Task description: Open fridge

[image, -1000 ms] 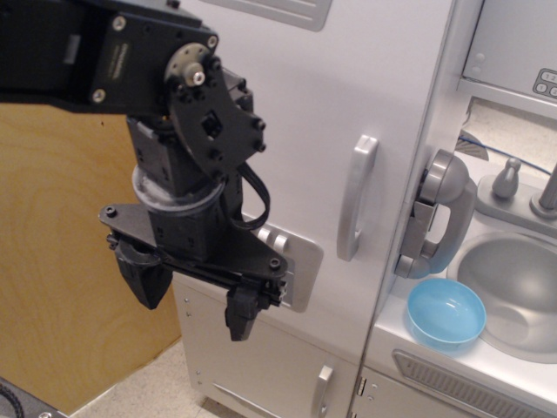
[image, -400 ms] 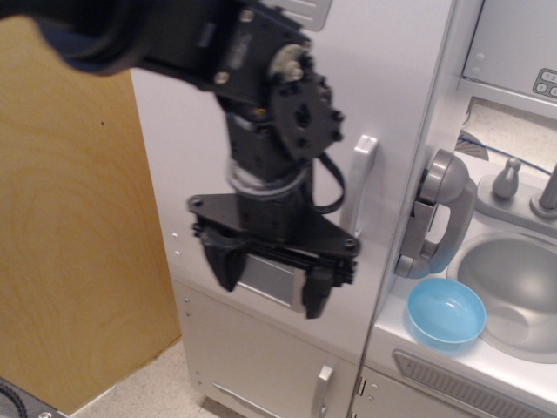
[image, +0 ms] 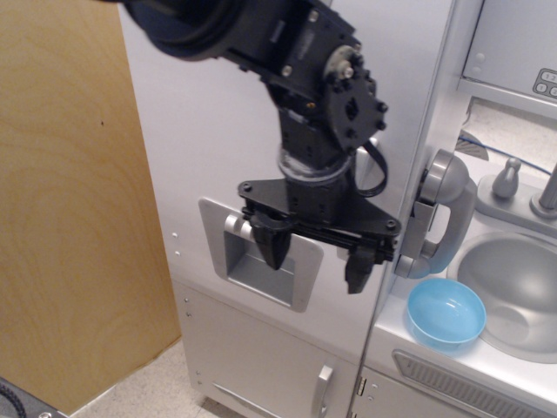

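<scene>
Fridge [image: 218,148] fills the middle of the view, a tall white cabinet with its big door shut flush against the frame. A recessed grey dispenser panel [image: 252,261] sits low on the door, left of centre. The black gripper [image: 315,259] hangs in front of the door, pointing down, with its two fingers spread wide apart and nothing between them. The left finger [image: 271,246] overlaps the dispenser recess; the right finger [image: 359,266] hangs near the door's right edge. The arm covers the place where the door's handle would be, so the handle cannot be made out, and whether the fingers touch the door cannot be told. Below the big door is a smaller door [image: 261,366] with a short grey handle [image: 322,389]. To the right of the fridge a grey toy phone [image: 439,213] hangs on the cabinet side. A blue bowl [image: 446,313] rests on the counter just beside a grey sink [image: 518,292]. A wooden panel [image: 78,200] stands to the left.
</scene>
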`<state>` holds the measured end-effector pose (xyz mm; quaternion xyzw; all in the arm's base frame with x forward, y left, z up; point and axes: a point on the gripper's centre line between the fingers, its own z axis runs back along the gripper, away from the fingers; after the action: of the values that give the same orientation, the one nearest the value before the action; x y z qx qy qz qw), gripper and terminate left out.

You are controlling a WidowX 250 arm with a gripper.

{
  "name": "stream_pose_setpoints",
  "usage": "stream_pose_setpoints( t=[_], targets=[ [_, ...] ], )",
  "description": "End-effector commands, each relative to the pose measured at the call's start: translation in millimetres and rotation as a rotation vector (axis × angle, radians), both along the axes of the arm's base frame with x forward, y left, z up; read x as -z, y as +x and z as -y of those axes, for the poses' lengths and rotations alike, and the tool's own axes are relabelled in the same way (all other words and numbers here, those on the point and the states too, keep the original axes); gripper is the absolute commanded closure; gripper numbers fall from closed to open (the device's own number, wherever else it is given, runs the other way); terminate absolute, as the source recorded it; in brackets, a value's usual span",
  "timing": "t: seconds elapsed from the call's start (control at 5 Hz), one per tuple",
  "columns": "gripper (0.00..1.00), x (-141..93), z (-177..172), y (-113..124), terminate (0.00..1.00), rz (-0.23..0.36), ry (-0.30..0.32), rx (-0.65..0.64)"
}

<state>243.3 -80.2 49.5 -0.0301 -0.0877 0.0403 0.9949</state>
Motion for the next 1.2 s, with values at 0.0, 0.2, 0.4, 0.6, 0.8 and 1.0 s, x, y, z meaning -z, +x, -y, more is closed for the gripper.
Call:
stream_pose_setpoints(
  t=[0.0, 0.2, 0.4, 0.6, 0.8, 1.0],
  targets=[
    [0.00, -11, 12, 32, 0.00, 0.113, 0.021, -0.038],
    [0.00, -13, 13, 48, 0.00, 0.149, 0.028, -0.060],
    [0.00, -15, 6, 62, 0.00, 0.192, 0.054, -0.089],
    [0.00, -9, 2, 71, 0.00, 0.221, 0.086, -0.099],
    [0.00, -8, 2, 76, 0.00, 0.230, 0.075, -0.112],
    [1.00, -9, -1, 78, 0.00, 0.222, 0.035, -0.115]
  ],
)
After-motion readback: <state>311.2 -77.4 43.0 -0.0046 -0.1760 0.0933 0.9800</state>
